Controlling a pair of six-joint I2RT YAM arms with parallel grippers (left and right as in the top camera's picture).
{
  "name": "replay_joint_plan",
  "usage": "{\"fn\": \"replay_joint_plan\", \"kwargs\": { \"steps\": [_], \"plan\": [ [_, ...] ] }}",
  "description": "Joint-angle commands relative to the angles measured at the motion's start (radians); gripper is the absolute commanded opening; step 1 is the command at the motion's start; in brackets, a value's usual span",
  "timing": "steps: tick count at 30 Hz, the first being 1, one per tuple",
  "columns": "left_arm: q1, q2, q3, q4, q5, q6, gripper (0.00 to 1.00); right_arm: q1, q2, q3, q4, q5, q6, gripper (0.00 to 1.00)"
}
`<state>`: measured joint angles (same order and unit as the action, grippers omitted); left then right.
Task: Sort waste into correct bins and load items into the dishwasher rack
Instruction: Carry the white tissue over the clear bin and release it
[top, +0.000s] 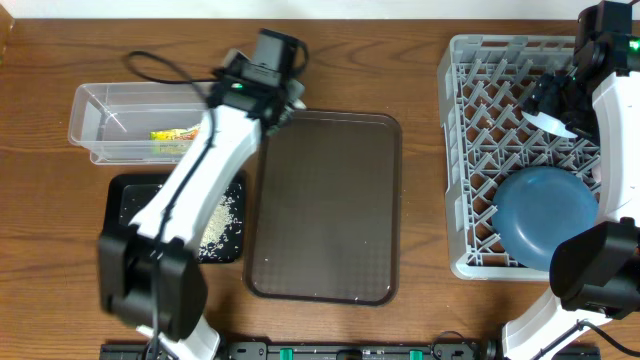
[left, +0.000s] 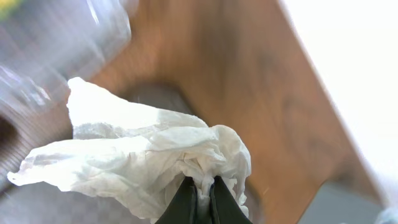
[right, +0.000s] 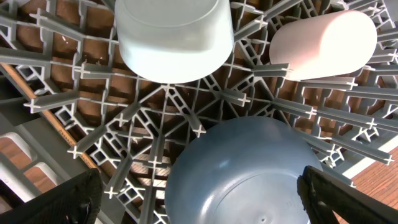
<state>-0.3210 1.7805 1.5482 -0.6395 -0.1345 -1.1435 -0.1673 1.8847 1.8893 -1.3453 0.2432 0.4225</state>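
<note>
My left gripper (left: 200, 193) is shut on a crumpled white tissue (left: 143, 155) and holds it above the table, between the clear tub (top: 100, 105) and the brown tray, as the overhead view (top: 285, 100) shows. A wrapper with yellow-green print (top: 172, 134) lies in the clear tub. Rice grains (top: 225, 215) lie in the black tray (top: 125, 195). My right gripper (right: 199, 205) is wide open and empty over the grey rack (top: 465, 150). In the rack are a large blue bowl (top: 545, 210) (right: 249, 180), an upturned pale bowl (right: 174, 37) and a pink cup (right: 323, 43).
A large dark brown serving tray (top: 325, 205) lies in the middle of the wooden table. The left arm stretches over the black tray and the brown tray's left edge. The right arm hides part of the rack's right side.
</note>
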Motion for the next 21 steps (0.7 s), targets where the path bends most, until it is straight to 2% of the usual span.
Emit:
{"fn": "replay_joint_plan", "kwargs": {
  "steps": [1,8,9,10,12,13,15,21],
  "plan": [
    [0.060,-0.015,0.004,-0.007,-0.179,0.059,0.06,-0.002,0.007,0.001,-0.001,0.010,0.018,0.99],
    [0.220,0.030,0.004,-0.010,-0.225,0.139,0.09,-0.002,0.007,0.001,-0.001,0.010,0.018,0.99],
    [0.244,0.038,0.004,-0.011,-0.221,0.142,0.16,-0.002,0.007,0.001,-0.001,0.010,0.018,0.99],
    [0.263,0.041,0.004,-0.015,-0.217,0.142,0.27,-0.002,0.007,0.001,-0.001,0.010,0.018,0.99],
    [0.299,0.044,0.004,-0.029,-0.214,0.141,0.64,-0.002,0.007,0.001,-0.001,0.010,0.018,0.99],
    [0.315,0.043,0.004,-0.042,-0.213,0.141,0.73,-0.002,0.007,0.001,-0.001,0.010,0.018,0.99],
    [0.336,0.038,0.004,-0.059,-0.186,0.141,0.79,-0.002,0.007,0.001,-0.001,0.010,0.018,0.99],
    [0.375,0.000,0.004,-0.124,-0.049,0.141,0.80,-0.002,0.007,0.001,-0.001,0.010,0.018,0.99]
  ]
}}
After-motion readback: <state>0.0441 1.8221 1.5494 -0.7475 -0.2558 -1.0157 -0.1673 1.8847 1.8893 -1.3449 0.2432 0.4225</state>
